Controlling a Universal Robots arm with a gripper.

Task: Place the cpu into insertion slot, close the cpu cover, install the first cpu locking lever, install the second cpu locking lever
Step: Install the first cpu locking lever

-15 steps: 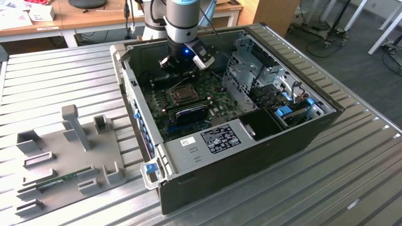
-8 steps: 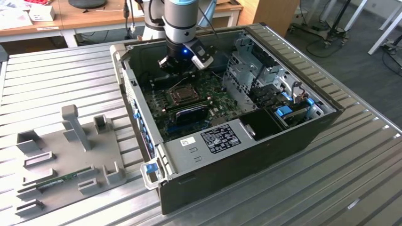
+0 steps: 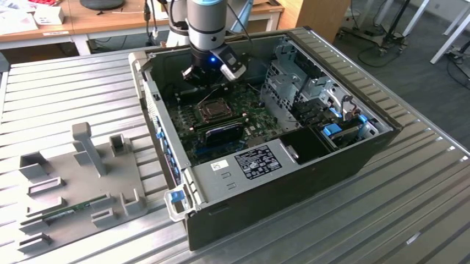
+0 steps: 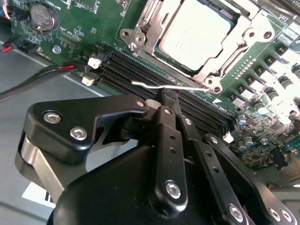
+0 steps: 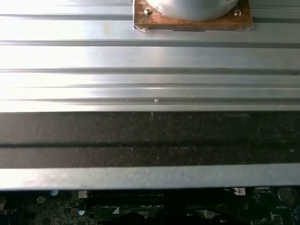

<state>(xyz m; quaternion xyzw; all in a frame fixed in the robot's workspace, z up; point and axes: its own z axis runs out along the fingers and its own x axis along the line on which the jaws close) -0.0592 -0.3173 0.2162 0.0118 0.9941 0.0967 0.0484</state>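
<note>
just past the claw (image 4: 165, 96), the cpu (image 4: 194, 33) lies socketed.

The case (image 3: 294, 187) lies open on the table (image 3: 411, 220), with a fixture plate (image 3: 81, 181) beside it on the exterior view's left. The board (image 3: 253, 107) lies inside the case, with the slot (image 3: 215, 110) near its middle. In the second wrist view the cpu (image 4: 197, 33) sits under the cover (image 4: 241, 40). Memory slots (image 4: 140, 70) run between the cpu and the claw (image 4: 167, 97), and a thin lever (image 4: 154, 86) lies across them just beside the claw's tip.
</note>
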